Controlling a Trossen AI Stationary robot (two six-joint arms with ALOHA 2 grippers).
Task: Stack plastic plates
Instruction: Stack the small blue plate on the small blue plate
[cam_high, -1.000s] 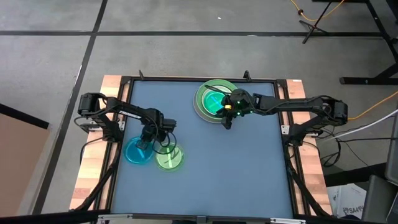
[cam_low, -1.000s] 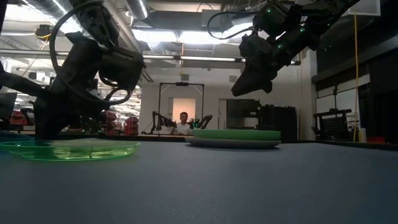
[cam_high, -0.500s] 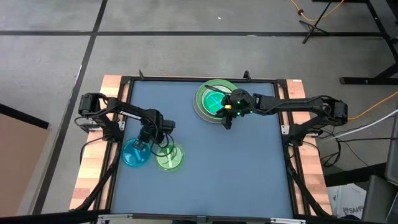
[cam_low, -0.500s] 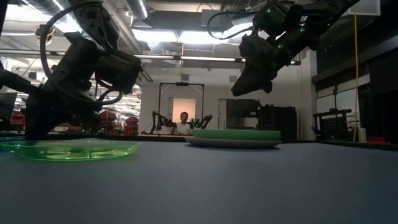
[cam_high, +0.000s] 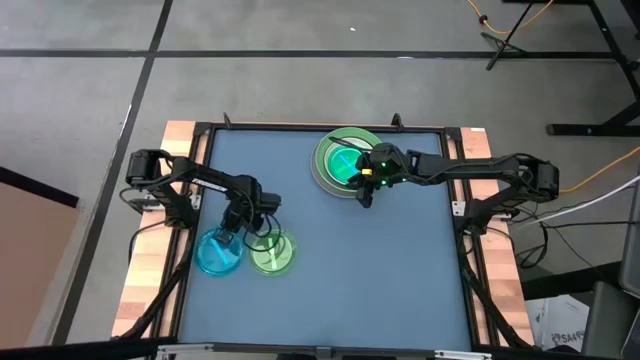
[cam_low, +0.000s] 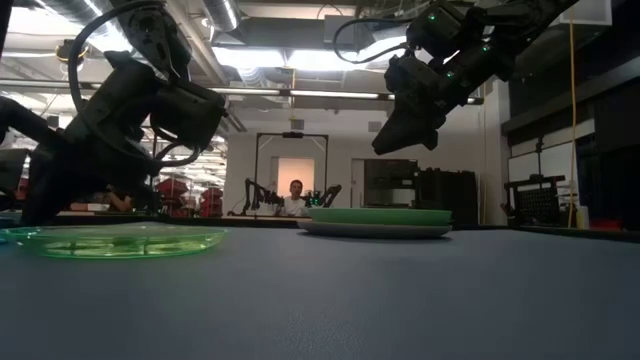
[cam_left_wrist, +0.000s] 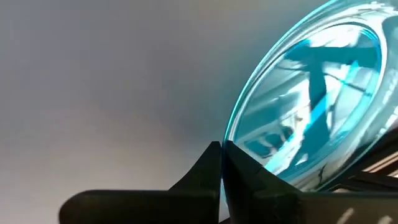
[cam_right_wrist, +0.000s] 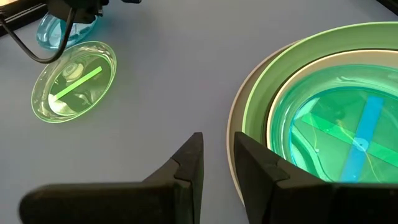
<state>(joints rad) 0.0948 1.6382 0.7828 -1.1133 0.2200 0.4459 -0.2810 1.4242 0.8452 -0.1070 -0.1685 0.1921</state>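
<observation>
Surface: blue-grey table (cam_high: 350, 270) is carrying every plate.
Left gripper (cam_high: 232, 229): fingers pressed together, pinching the rim of the translucent blue plate (cam_high: 219, 251), which is lying at its 7 o'clock in the high view.
Translucent green plate (cam_high: 272, 252): lying just beside the blue one, at its 3 o'clock.
Right gripper (cam_high: 365, 194): slightly spread, holding nothing, hovering at the stack's 5 o'clock edge.
Stack (cam_high: 346, 160): light green plate on grey, translucent plates inside, sitting far back.
Writing: "TROSSEN" on the left arm.

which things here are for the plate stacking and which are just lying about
For the job:
- translucent blue plastic plate, pinched by left tool
- translucent green plastic plate
- stack of round plastic plates

Lying about:
- black stand legs on the floor
- person behind
</observation>
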